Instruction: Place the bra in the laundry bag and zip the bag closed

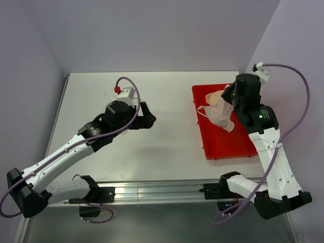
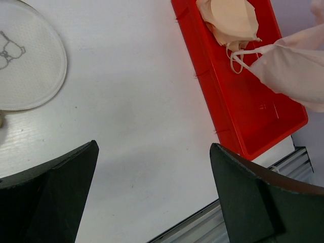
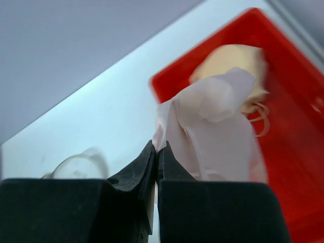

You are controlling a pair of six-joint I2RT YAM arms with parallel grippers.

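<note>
Half the laundry bag [image 2: 26,58] is cut off. Over the red tray [image 1: 229,144], right claw [image 3: 158,150] pinches the bra [image 3: 217,132]; left claw [image 2: 153,148] gapes.

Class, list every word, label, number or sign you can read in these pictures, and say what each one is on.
No words or numbers can be read.
laundry bag: a thin dark line drawing, no letters.
red tray: a faint mark on its floor, too small to read.
</note>
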